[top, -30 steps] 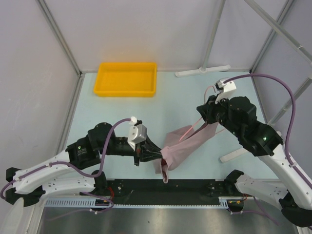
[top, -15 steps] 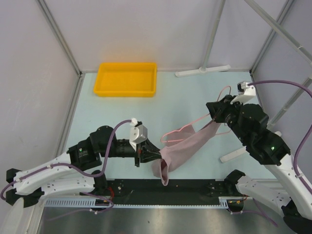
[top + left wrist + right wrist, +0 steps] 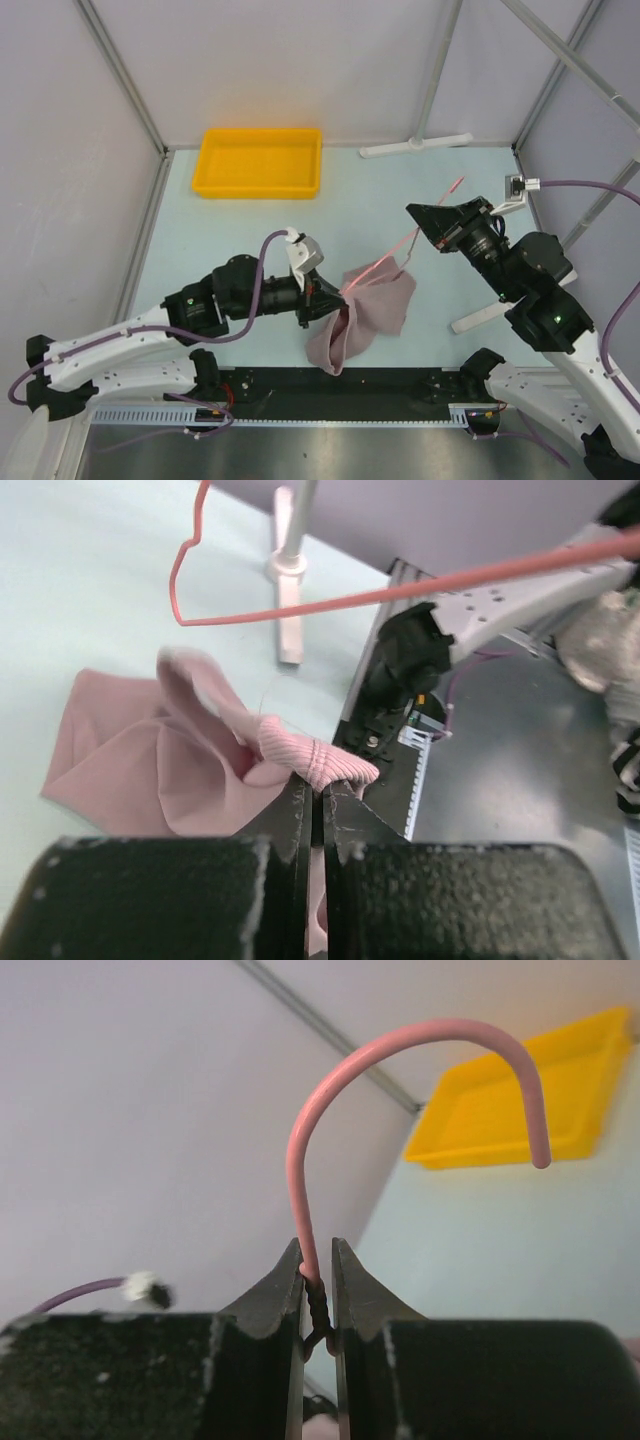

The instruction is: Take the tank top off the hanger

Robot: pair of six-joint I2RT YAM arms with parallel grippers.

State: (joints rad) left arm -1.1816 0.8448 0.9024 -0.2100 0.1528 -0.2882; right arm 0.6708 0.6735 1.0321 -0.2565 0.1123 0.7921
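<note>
Mid-air, right gripper (image 3: 317,1258) pinches hanger (image 3: 400,1034) (left gripper (image 3: 320,786): tank top (image 3: 130,770))

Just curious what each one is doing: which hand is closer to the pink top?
Left. The left hand is pinched shut on a fold of the tank top. The right hand is up beyond it, gripping the hanger by its neck, clear of the cloth.
</note>
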